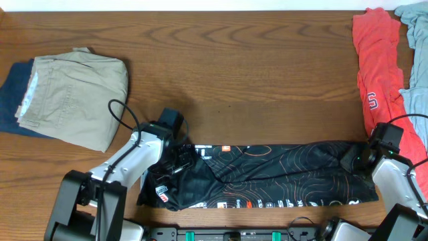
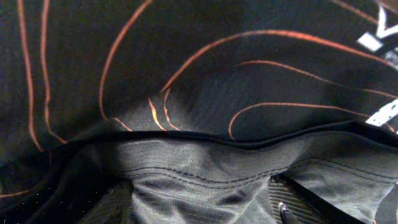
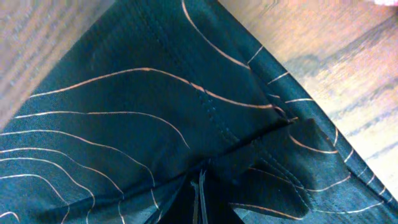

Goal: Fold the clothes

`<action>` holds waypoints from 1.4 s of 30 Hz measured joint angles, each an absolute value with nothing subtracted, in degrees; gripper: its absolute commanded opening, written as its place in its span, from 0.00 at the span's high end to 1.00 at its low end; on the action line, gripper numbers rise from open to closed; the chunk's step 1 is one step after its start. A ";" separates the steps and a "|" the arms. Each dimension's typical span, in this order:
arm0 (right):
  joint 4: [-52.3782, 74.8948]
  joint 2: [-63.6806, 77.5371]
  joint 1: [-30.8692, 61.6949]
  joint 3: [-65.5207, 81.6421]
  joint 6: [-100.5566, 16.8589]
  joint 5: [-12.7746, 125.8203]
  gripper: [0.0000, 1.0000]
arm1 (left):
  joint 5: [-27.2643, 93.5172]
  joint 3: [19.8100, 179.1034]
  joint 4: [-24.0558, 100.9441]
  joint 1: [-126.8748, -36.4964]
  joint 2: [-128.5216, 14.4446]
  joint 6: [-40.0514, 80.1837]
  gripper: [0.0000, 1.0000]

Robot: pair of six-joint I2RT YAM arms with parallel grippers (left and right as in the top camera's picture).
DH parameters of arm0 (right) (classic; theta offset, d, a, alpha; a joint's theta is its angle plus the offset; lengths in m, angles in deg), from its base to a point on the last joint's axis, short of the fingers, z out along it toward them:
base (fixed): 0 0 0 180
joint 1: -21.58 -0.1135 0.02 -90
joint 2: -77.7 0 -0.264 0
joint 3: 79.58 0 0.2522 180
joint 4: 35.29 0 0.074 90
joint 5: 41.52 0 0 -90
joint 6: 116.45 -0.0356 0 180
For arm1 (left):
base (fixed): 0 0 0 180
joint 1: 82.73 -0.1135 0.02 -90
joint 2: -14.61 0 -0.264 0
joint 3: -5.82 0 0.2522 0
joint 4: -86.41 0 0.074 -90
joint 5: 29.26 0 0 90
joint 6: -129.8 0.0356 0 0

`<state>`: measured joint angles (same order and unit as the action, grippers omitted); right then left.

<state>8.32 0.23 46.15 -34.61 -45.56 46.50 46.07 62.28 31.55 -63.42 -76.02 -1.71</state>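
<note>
Lying along the near edge of the desk [image 1: 254, 73], the black jersey [image 1: 281, 174] forms a long flat band between the two arms, its thin orange contour lines and white lettering facing up. The right end effector [image 1: 354, 159] sits at the band's right end. In the right wrist view the cloth puckers into a tight gather between its fingers, so it appears pinched on a fold of the jersey. The left end effector [image 1: 179, 159] is buried in the rumpled left end. Fabric drapes over its fingers in the left wrist view, but I can tell that they are spread apart. The jersey looks light, thin and slick, a limp knit that will sag and slide rather than hold a crease. The stitched hems and outer corners would give the surest grip. The wood-grain surface is smooth and flat, letting the cloth drag easily. Farther back on the left, folded khaki trousers [image 1: 73, 97] rest on a navy garment [image 1: 8, 100]. At the far right lie a red shirt [image 1: 374, 60] and a pale blue cloth [image 1: 418, 27], unfolded.
</note>
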 measured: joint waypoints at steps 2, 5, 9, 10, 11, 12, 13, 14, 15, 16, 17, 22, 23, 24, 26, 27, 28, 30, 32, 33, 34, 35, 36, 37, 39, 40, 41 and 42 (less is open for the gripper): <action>6.68 0.10 46.15 -34.83 -45.76 46.96 0.99 | 46.00 62.87 32.97 -63.42 -76.52 -2.39 0.28; 3.44 -0.80 46.15 -34.92 -46.05 47.94 0.99 | 45.65 63.96 38.48 -63.51 -76.98 -2.74 0.28; -3.18 -3.16 46.13 -34.88 -46.42 51.38 0.98 | 45.10 65.14 51.48 -64.60 -78.73 -2.15 0.28; -5.25 -4.03 46.13 -34.88 -46.44 52.75 0.99 | 44.78 65.21 53.93 -65.30 -79.17 -2.04 0.28; -6.61 -4.58 46.13 -34.79 -46.48 53.56 0.98 | 44.58 65.21 55.18 -65.74 -79.37 -1.93 0.28; -8.40 -5.34 46.09 -34.81 -46.55 54.79 0.98 | 44.34 65.16 56.49 -66.35 -79.54 -1.91 0.28; -9.78 -5.98 46.05 -34.81 -46.64 55.75 0.98 | 44.12 65.08 57.69 -67.05 -79.74 -1.89 0.28; -11.46 -6.72 45.96 -34.79 -46.74 56.86 0.98 | 43.92 65.03 58.67 -67.73 -79.89 -1.78 0.28; -12.69 -7.33 45.83 -34.79 -46.88 57.80 0.98 | 43.73 65.03 59.31 -68.21 -80.04 -1.74 0.28; -13.71 -7.75 45.63 -34.79 -47.01 58.39 0.98 | 43.44 65.03 59.92 -68.95 -80.17 -1.71 0.28; -14.59 -8.14 45.39 -34.81 -47.16 59.09 0.99 | 43.16 65.03 60.27 -69.61 -80.17 -1.71 0.28; -17.98 -9.19 44.54 -35.14 -48.93 61.15 0.99 | 42.61 65.03 61.30 -73.22 -80.48 -1.50 0.28; -18.65 -9.34 44.23 -35.27 -49.37 61.63 0.99 | 42.61 65.03 61.56 -73.96 -80.50 -1.47 0.28; -19.18 -9.48 43.84 -35.38 -49.63 61.93 0.98 | 42.61 65.03 61.84 -74.70 -80.55 -1.41 0.28; -19.72 -9.72 42.88 -35.58 -50.20 62.68 0.96 | 42.63 65.01 62.30 -75.99 -80.61 -1.28 0.29; -19.77 -9.76 42.53 -35.58 -50.39 62.72 0.95 | 42.63 65.01 62.41 -76.45 -80.65 -1.26 0.28; -19.83 -9.78 42.37 -35.58 -50.46 62.92 0.95 | 42.63 65.01 62.45 -77.04 -80.65 -1.12 0.29; -19.92 -9.83 42.13 -35.58 -50.64 62.94 0.93 | 42.63 65.01 62.43 -78.33 -80.65 -0.99 0.29; -20.03 -9.83 42.13 -35.58 -50.88 62.94 0.92 | 42.57 65.01 62.41 -79.53 -80.65 -0.86 0.29; -20.07 -9.83 42.13 -35.58 -50.92 62.96 0.91 | 42.35 65.01 62.37 -80.14 -80.65 -0.86 0.29; -20.10 -9.83 42.13 -35.58 -50.92 63.00 0.91 | 42.04 65.01 62.32 -80.58 -80.70 -0.86 0.29; -20.10 -9.83 42.13 -35.58 -50.92 63.05 0.90 | 41.37 65.01 62.30 -81.13 -80.76 -0.86 0.29; -20.10 -9.83 42.13 -35.55 -50.92 63.09 0.90 | 41.04 65.01 62.28 -81.41 -80.76 -0.84 0.29; -20.10 -9.83 42.13 -35.53 -50.90 63.16 0.89 | 40.51 65.01 62.28 -81.74 -80.79 -0.84 0.29; -19.96 -9.83 42.13 -35.36 -50.61 63.48 0.85 | 39.66 65.01 62.26 -82.26 -80.85 -0.82 0.29; -19.77 -9.91 42.13 -35.12 -50.11 63.77 0.81 | 39.36 65.01 62.26 -82.46 -80.85 -0.80 0.29; -19.44 -10.02 42.13 -34.77 -49.39 64.21 0.78 | 39.05 65.01 62.24 -82.61 -80.85 -0.69 0.29; -19.05 -10.04 42.13 -34.40 -48.80 64.45 0.75 | 38.70 65.03 62.21 -82.77 -80.85 -0.62 0.29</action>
